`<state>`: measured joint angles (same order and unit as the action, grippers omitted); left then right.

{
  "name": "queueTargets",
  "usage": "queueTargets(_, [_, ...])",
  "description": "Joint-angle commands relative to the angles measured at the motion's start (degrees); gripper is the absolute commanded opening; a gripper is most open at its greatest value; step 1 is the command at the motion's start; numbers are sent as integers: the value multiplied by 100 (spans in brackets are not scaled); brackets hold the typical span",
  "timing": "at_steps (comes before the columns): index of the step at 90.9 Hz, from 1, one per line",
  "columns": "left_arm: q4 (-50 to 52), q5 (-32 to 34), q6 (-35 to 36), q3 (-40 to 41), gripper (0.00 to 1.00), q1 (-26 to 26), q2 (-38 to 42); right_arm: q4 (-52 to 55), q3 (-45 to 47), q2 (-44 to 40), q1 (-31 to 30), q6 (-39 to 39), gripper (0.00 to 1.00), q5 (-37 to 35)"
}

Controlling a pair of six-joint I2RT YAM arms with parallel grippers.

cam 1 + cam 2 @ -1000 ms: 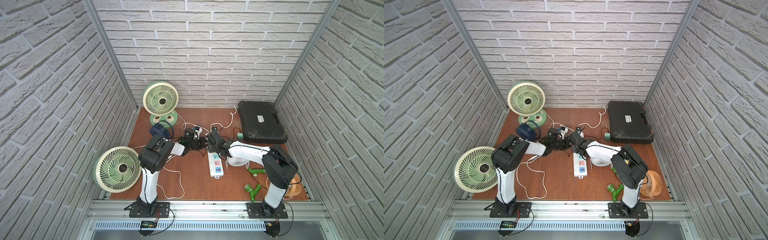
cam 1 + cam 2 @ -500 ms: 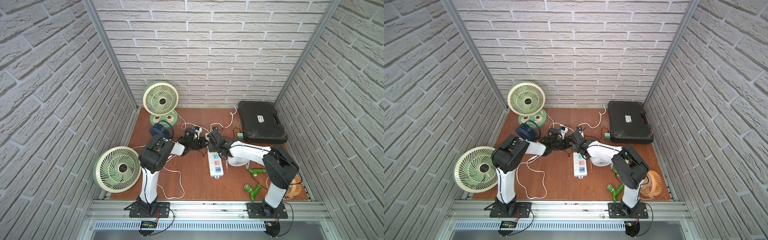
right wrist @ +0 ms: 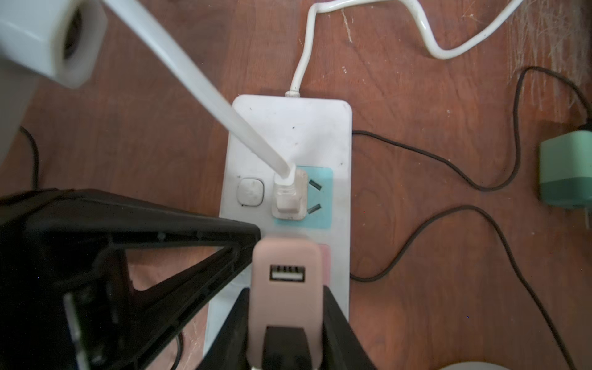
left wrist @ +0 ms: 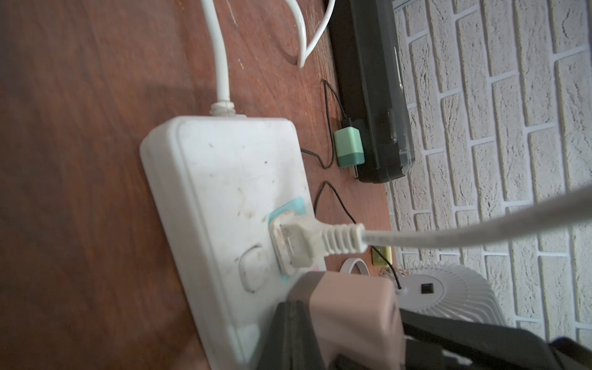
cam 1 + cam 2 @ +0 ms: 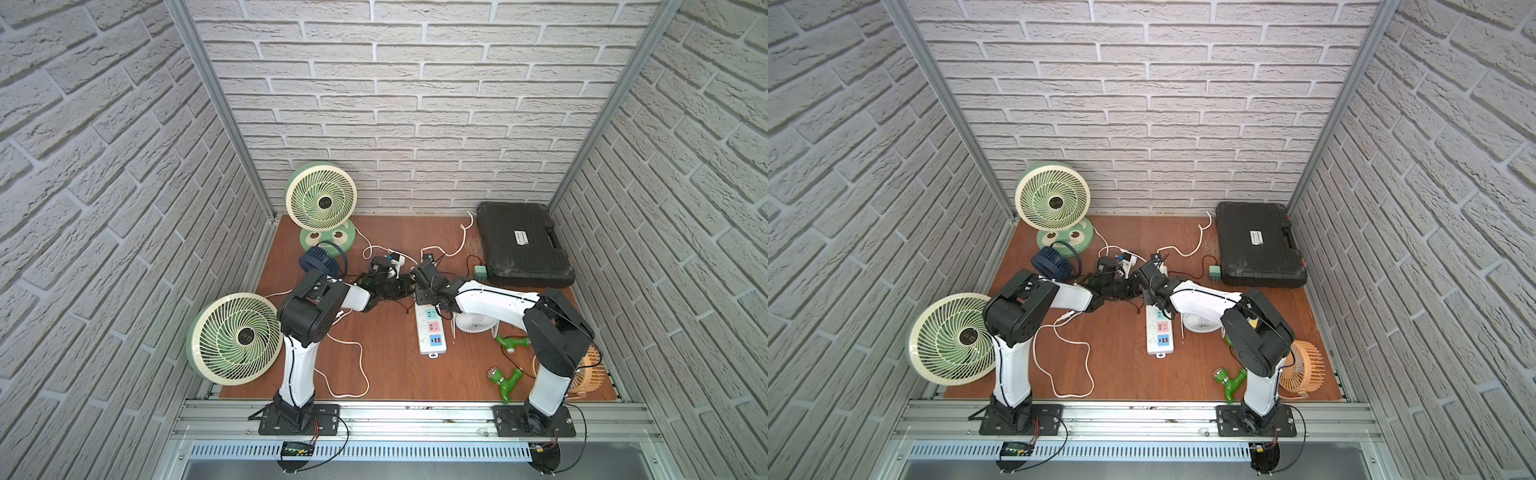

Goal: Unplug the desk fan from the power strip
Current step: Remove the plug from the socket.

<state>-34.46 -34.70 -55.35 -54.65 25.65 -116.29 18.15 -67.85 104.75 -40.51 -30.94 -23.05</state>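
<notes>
The white power strip (image 5: 432, 332) (image 5: 1159, 336) lies mid-floor with its pastel sockets up. My right gripper (image 3: 286, 294) (image 5: 424, 296) is shut on a pink USB adapter (image 3: 286, 272) (image 4: 349, 304) over the strip's pink socket; whether its prongs are still in is hidden. The adapter's USB port is empty. My left gripper (image 4: 293, 307) (image 5: 409, 286) is shut, its fingers (image 3: 192, 230) resting on the strip beside the adapter. A white plug (image 3: 288, 195) (image 4: 298, 240) with a white cord sits in the blue socket. A small white desk fan (image 5: 476, 323) lies beside the strip.
Two large green fans (image 5: 321, 199) (image 5: 237, 338) stand at the left, with a navy fan (image 5: 318, 262) between them. An orange fan (image 5: 590, 374) and green fittings (image 5: 507, 380) are at the right front. A black case (image 5: 521, 245) and green adapter (image 5: 481, 272) sit at back right. Loose cords cross the floor.
</notes>
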Motion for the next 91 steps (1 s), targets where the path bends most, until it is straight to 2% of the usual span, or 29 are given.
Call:
queueTargets(1, [539,156,121,18,0,53,-140,-45,-213,-124,-101,129,15,-180])
queueTargets(11, [558,165,136,33,0,51,-123,-657,216,-365,288,-203,15,761])
queueTargets(17, [562,174,138,34,0,54,-126,-714,268,-360,310,-258,15,943])
queueTargets(36, [572,193,138,17,0,53,-141,198,-392,3,-187,113,17,-78])
queueTargets(41, [581,187,138,22,0,52,-136,44,-263,-99,-80,51,17,70])
queueTargets(52, [589,191,145,58,0,47,-100,-662,345,-440,424,-326,16,1008])
queueTargets(63, [589,200,148,47,0,53,-107,-340,174,-402,299,-208,16,776])
queueTargets(78, [589,200,130,27,0,53,-122,230,-249,-245,-120,89,17,-124])
queueTargets(85, [589,192,143,23,0,54,-130,54,-121,-383,-20,67,17,-20])
queueTargets(91, [590,191,148,38,0,52,-114,-305,140,-559,188,-96,16,500])
